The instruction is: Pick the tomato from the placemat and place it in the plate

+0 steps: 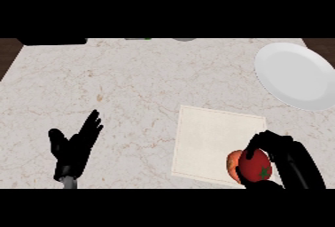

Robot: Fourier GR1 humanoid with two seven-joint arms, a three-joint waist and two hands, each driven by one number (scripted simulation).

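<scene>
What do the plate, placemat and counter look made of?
Plate: likely glazed ceramic; plain white, smooth, soft shading toward the rim.
Placemat: probably cloth or paper; flat matte off-white with a thin stitched-looking border line.
Counter: looks like polished marble or similar stone; pale with tan veining. The wooden-looking brown strips at its far corners are too little to judge.

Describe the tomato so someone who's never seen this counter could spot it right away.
Start at the pale square placemat on the marble counter. At its lower right corner the right hand curls around the tomato. It is the only red thing, round, with a green stem.
</scene>
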